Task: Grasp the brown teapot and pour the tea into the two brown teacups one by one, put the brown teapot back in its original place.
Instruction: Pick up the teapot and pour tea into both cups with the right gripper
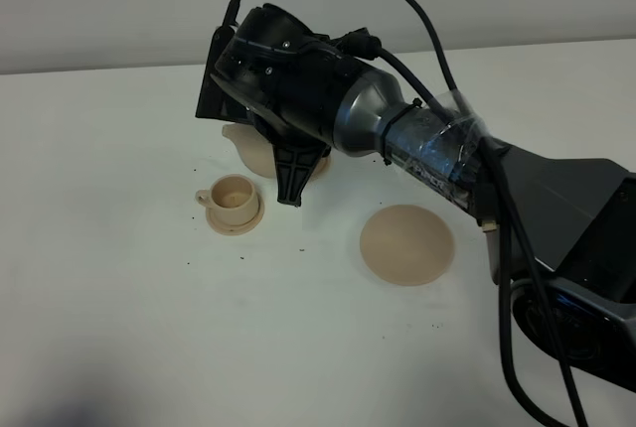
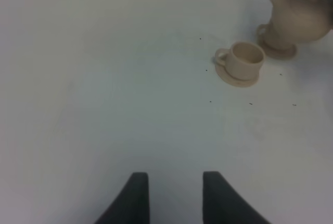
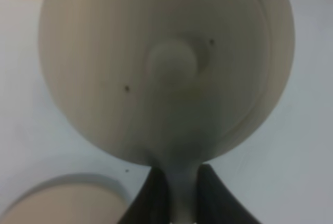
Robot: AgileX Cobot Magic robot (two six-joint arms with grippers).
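Note:
The brown teapot (image 1: 252,153) hangs just above the table at the back left, largely hidden by my right arm. My right gripper (image 1: 289,185) is shut on its loop handle (image 3: 182,198). The right wrist view is filled by the pot's round body and knobbed lid (image 3: 171,62). One brown teacup (image 1: 234,196) stands on its small saucer in front of the pot. The other teacup is mostly covered by the teapot (image 2: 299,15); only its saucer (image 2: 281,52) and a bit of its handle show. The wide flat saucer (image 1: 406,244) lies bare to the right. My left gripper (image 2: 174,198) is open, over bare table.
The white table (image 1: 119,328) carries small dark specks around the cups. My right arm and its cables stretch from the lower right across to the teapot. A grey wall (image 1: 99,0) runs behind the table's far edge.

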